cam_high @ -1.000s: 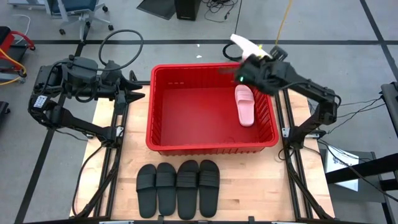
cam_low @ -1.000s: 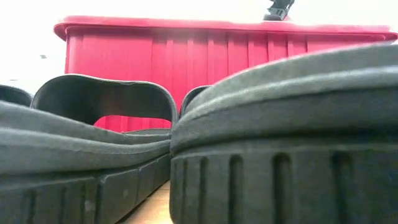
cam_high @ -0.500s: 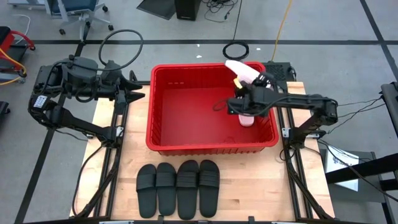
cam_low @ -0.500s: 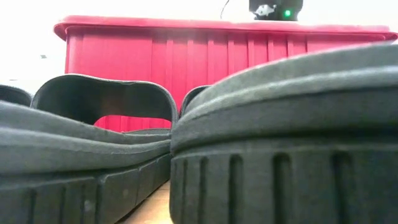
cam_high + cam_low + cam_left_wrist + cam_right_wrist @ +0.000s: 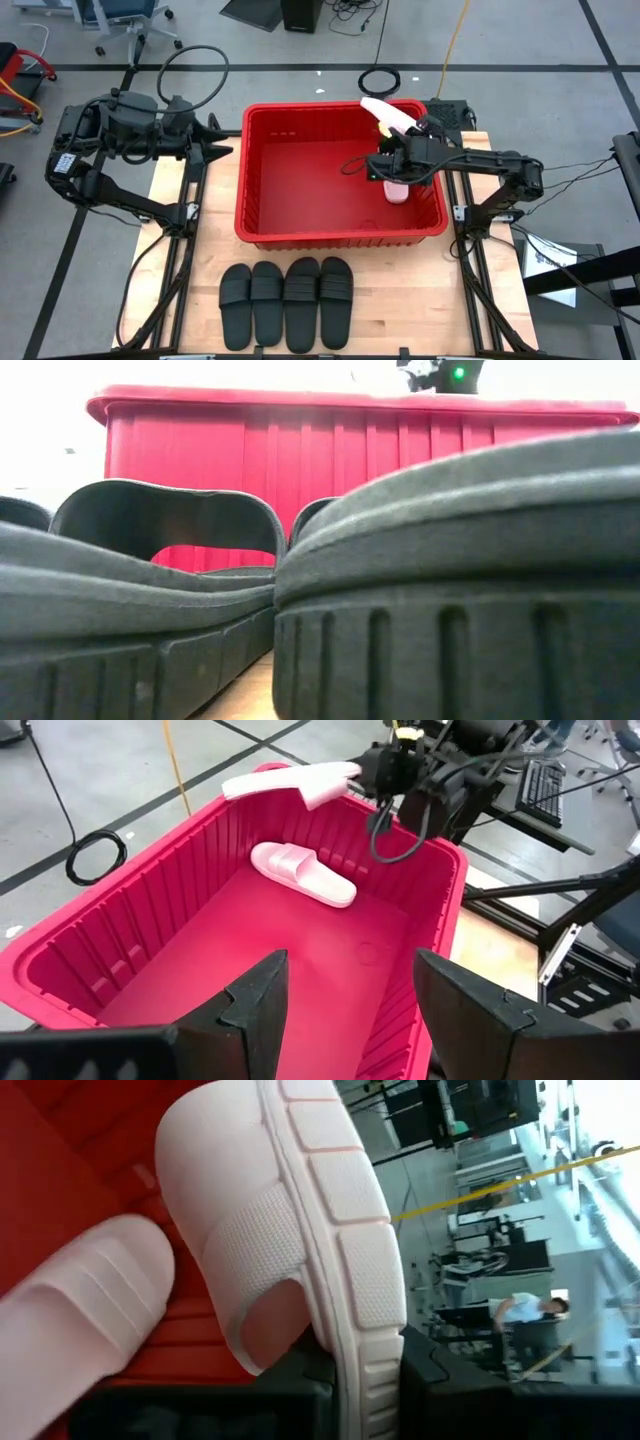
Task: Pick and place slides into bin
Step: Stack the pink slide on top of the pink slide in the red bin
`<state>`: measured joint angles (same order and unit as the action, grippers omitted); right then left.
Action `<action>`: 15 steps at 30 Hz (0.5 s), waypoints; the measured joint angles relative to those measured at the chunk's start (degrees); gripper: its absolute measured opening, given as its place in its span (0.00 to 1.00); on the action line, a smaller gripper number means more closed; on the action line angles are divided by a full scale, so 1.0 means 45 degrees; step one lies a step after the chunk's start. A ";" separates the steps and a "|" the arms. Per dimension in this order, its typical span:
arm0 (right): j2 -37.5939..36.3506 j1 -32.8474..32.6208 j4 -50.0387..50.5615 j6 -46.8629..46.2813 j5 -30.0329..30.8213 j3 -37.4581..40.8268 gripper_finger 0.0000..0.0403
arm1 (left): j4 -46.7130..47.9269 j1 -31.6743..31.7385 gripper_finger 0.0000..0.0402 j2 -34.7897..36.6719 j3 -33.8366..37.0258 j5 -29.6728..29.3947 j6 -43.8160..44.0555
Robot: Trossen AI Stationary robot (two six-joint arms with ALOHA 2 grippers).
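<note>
High view shows us the red bin (image 5: 262, 190) in the middle of the wooden surface (image 5: 420, 300), with four black slides (image 5: 286, 302) lined up side by side on the surface just in front of the bin's near wall. We see the right gripper (image 5: 392, 152) reaching over the bin's right half, its fingers closed on the edge of a pale pink slide (image 5: 387, 113) that sticks out above the far rim, tilted and off the floor of the bin. In the right wrist view that held pink slide (image 5: 300, 1210) fills the picture, its ribbed sole edge pinched between the fingers (image 5: 300, 1380), and a second pink slide (image 5: 85, 1310) lies on the red floor below it. From the left wrist view we make out that second pink slide (image 5: 302, 873) lying flat inside the bin near its far right side, strap up. Our left gripper (image 5: 215, 143) waits beyond the bin's left wall, over the surface's left edge, with its fingers (image 5: 255, 1010) spread apart and holding nothing. In the low view, black slides (image 5: 450, 580) fill the foreground in front of the bin's red wall (image 5: 300, 450).
</note>
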<state>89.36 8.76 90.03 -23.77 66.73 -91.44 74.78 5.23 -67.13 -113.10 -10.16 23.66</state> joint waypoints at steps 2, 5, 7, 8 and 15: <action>0.0000 0.0004 -0.0009 0.0296 0.0074 -0.0571 0.07 | 0.0000 0.0000 0.52 0.0000 -0.0005 -0.0079 0.0005; 0.0000 0.0156 -0.0025 0.0654 0.0316 -0.1295 0.07 | -0.0003 0.0000 0.52 0.0000 0.0000 -0.0093 0.0007; 0.0000 0.0060 0.0013 0.0761 0.0415 -0.1627 0.07 | -0.0005 0.0000 0.52 0.0000 -0.0005 -0.0092 0.0010; 0.0000 -0.0206 0.0020 0.0720 0.0422 -0.1786 0.07 | -0.0005 0.0000 0.52 0.0000 -0.0005 -0.0092 0.0022; 0.0170 -0.2451 -0.0017 0.0774 0.0941 -0.2036 0.07 | -0.0005 0.0000 0.52 0.0000 -0.0005 -0.0089 0.0194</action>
<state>90.13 -2.27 89.96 -20.29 70.96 -100.60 74.76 5.23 -67.13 -113.12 -10.56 24.53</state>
